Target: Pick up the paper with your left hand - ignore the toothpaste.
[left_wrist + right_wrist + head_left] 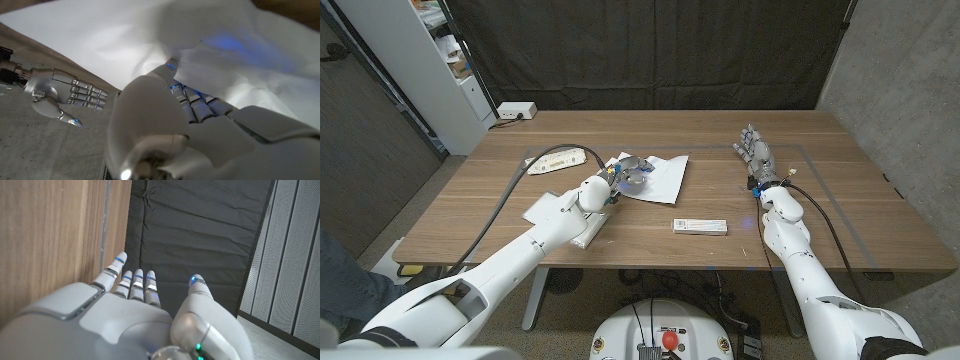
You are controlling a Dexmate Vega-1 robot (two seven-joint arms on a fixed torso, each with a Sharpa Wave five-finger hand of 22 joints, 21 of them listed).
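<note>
— Paper point(655, 176)?
— White sheet, thin and matte, crumpled and lifted at the corner nearest the left hand point(620, 178), flat toward the far edge. Lying on the wooden table point(470, 205), just beyond and left of the toothpaste point(700, 226). In the left wrist view point(100, 35), creased into soft folds over the fingers.

— Left hand?
— Grey-white plastic and metal, blue lights at the fingers. Curled into the paper's rumpled near corner, gripping it. Same hand in its own wrist view point(195, 125), fingers point(200, 105) tucked under the folds.

— Right hand?
— Same make point(758, 158), well to the right of the paper, empty, fingers straight and a little spread. Seen also from the left wrist point(62, 94) and from its own wrist point(140, 310).

— Toothpaste?
— Long flat white carton, printed, lying lengthwise just near of the paper, apart from both hands.

— Anything else?
— White oblong device left of the paper. White power strip point(515, 111) on the table's far left corner.

— Surface and room?
— Brown wood grain, rounded edge. Black curtain point(650, 50) behind, grey wall at right, white shelving point(440, 60) far left of the paper.
</note>
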